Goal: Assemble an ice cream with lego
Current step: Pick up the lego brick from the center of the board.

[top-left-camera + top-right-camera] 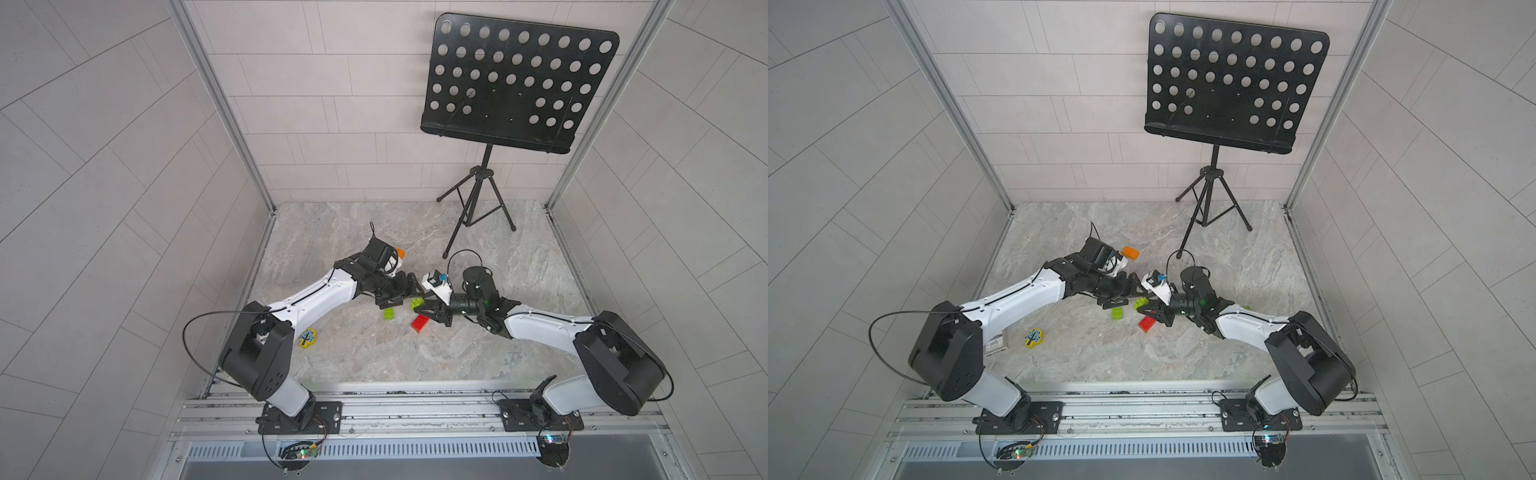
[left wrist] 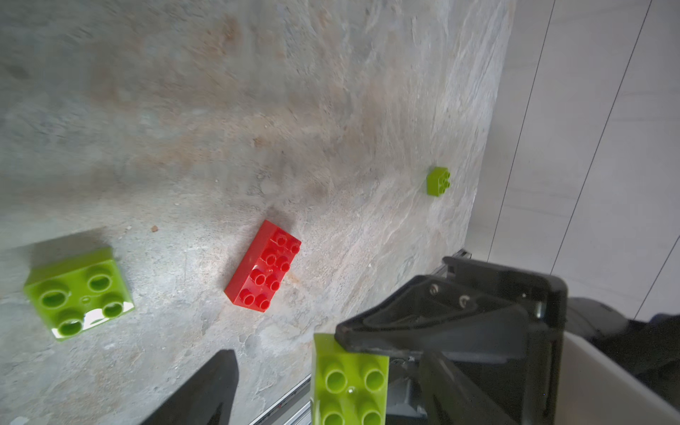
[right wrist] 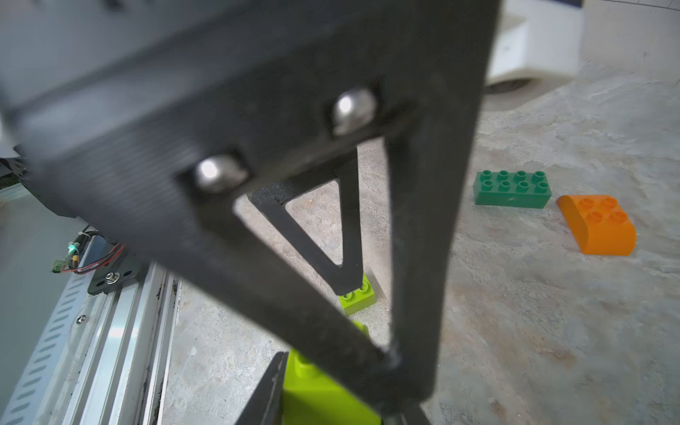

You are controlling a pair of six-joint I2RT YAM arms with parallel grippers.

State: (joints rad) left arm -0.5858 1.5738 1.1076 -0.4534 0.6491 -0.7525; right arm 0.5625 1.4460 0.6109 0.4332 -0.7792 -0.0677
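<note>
My right gripper (image 1: 417, 304) is shut on a lime-green brick (image 2: 349, 382), held above the table with its studs showing in the left wrist view. My left gripper (image 1: 409, 296) meets it from the other side, its jaws open around that brick, and one finger (image 2: 206, 390) stands clear of it. A second lime-green brick (image 1: 389, 314) and the red brick (image 1: 419, 323) lie on the table just below the grippers. The dark green brick (image 3: 512, 189) and the orange rounded brick (image 3: 596, 224) lie side by side farther back. In a top view the left wrist partly hides the orange brick (image 1: 1130, 252).
Another small lime-green brick (image 2: 438, 181) lies near the right wall. A flat yellow tree piece (image 1: 306, 337) and a card (image 1: 995, 345) lie by the left arm. A black music stand (image 1: 515, 83) stands at the back right. A metal rail (image 1: 415, 409) runs along the front edge.
</note>
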